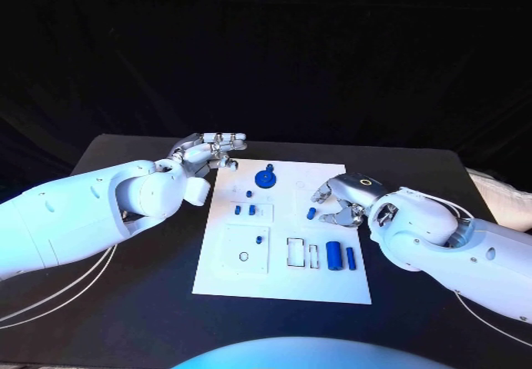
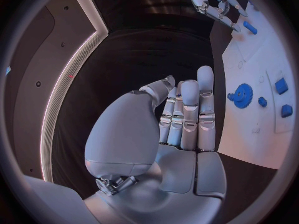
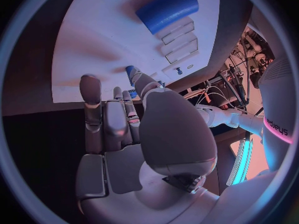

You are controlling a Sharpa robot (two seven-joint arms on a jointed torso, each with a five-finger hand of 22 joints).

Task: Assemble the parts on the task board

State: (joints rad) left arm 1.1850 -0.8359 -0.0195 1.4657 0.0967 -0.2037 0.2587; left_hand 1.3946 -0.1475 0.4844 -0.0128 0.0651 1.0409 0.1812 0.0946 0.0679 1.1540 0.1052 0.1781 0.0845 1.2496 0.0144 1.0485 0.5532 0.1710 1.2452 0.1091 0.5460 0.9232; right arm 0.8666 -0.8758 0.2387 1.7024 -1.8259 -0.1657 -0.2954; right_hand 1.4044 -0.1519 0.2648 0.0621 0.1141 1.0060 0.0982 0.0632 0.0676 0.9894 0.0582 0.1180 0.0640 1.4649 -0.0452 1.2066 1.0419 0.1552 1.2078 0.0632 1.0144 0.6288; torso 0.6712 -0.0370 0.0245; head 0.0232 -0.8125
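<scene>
Task board [image 1: 283, 284], black table [image 1: 133, 307], dark backdrop

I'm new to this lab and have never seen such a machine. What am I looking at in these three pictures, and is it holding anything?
It is a robot with two white arms ending in silver hands. One camera looks down from its head; the round pictures come from cameras at each wrist. On the black table lies a white task board carrying small blue parts, among them a blue gear and a blue cylinder. The left hand holds nothing I can see. The right hand is open just short of a small blue part; it holds nothing yet.
</scene>
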